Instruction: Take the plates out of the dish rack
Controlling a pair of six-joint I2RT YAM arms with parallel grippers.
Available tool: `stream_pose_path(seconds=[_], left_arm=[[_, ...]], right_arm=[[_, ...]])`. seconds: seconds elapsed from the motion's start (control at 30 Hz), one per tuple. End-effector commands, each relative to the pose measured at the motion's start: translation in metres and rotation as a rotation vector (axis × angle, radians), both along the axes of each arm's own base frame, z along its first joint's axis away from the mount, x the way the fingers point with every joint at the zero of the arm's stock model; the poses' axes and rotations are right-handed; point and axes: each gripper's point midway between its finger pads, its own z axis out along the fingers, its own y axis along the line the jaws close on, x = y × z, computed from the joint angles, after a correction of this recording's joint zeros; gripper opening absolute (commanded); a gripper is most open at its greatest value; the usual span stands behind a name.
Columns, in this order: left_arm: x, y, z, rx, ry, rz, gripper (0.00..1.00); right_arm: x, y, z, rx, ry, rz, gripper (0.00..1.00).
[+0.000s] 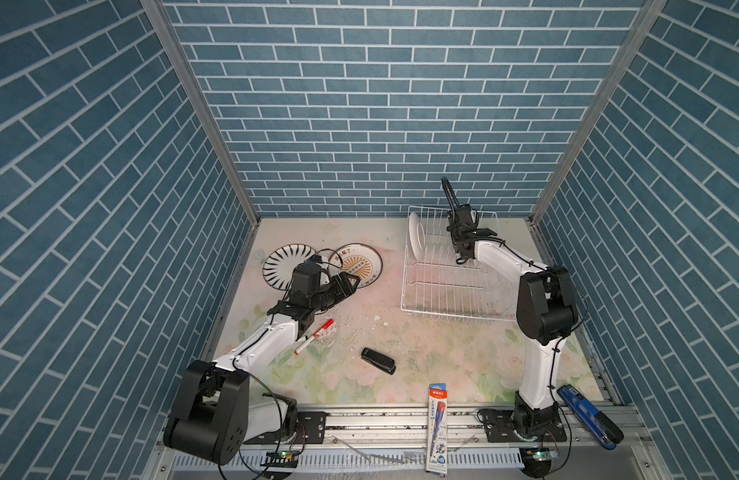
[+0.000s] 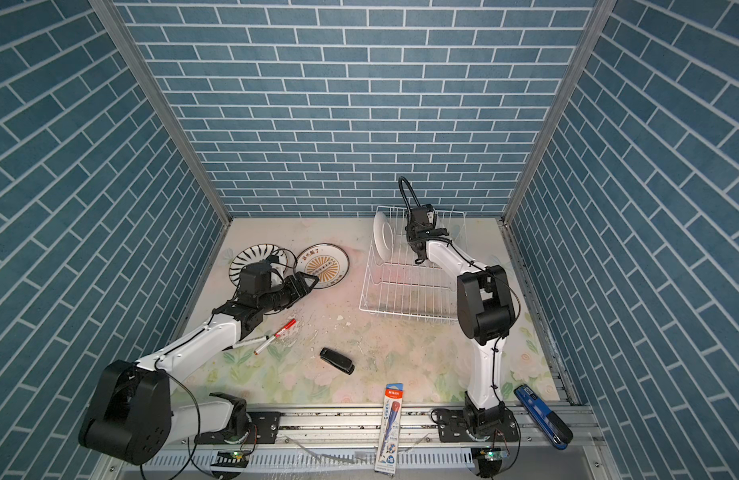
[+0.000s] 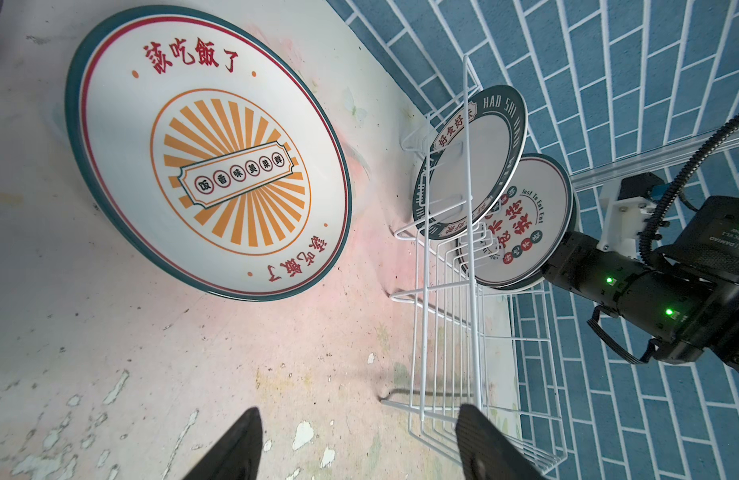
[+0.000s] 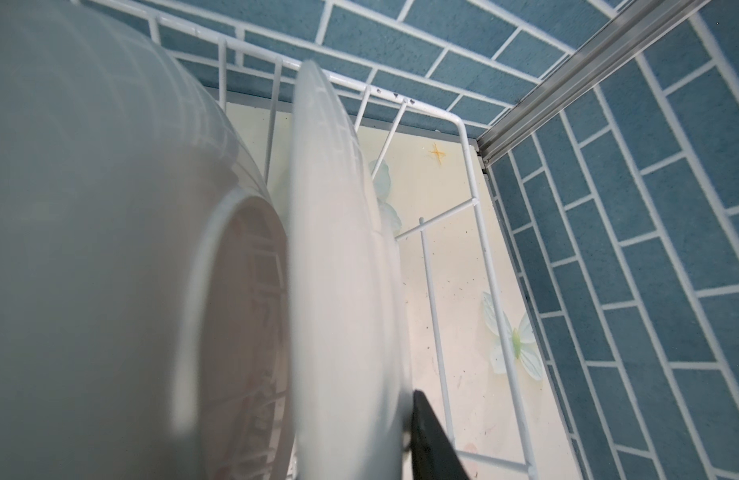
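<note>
The white wire dish rack (image 1: 450,291) (image 2: 405,286) stands at the back right. Two plates stand in its far end: a dark-green lettered one (image 3: 471,162) and a red-lettered one (image 3: 525,224). In both top views only a white plate back (image 1: 416,239) (image 2: 383,237) shows. My right gripper (image 1: 457,237) (image 4: 369,399) reaches into the rack. One finger (image 4: 430,436) presses the nearer plate (image 4: 342,270); the other finger is hidden behind it. On the table lie a black-striped plate (image 1: 282,266) and an orange-gold plate (image 1: 361,262) (image 3: 209,153). My left gripper (image 1: 353,282) (image 3: 358,409) hangs open and empty beside the orange-gold plate.
A red marker (image 1: 315,336) and a black stapler (image 1: 378,360) lie mid-table. A pencil pack (image 1: 438,428) rests on the front rail, and a blue tool (image 1: 588,415) lies at the front right. Brick walls close in the back and both sides.
</note>
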Motion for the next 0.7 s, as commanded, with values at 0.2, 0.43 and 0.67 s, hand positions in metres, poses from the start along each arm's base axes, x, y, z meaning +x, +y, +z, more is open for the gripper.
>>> stream_pose_path(seconds=[0.2, 0.43, 0.67], left_arm=[[-0.0038, -0.0001, -0.0026, 0.011, -0.007, -0.009, 0.76], [-0.0039, -0.0002, -0.0015, 0.012, -0.009, -0.011, 0.76], [-0.0041, 0.0001, -0.0022, 0.011, -0.006, -0.008, 0.76]], right_arm=[[-0.0030, -0.0052, 0.0045, 0.007, -0.027, -0.024, 0.23], [-0.0050, -0.0074, 0.0095, 0.004, -0.039, -0.031, 0.20], [-0.0062, -0.0093, 0.0095, -0.009, -0.040, -0.041, 0.17]])
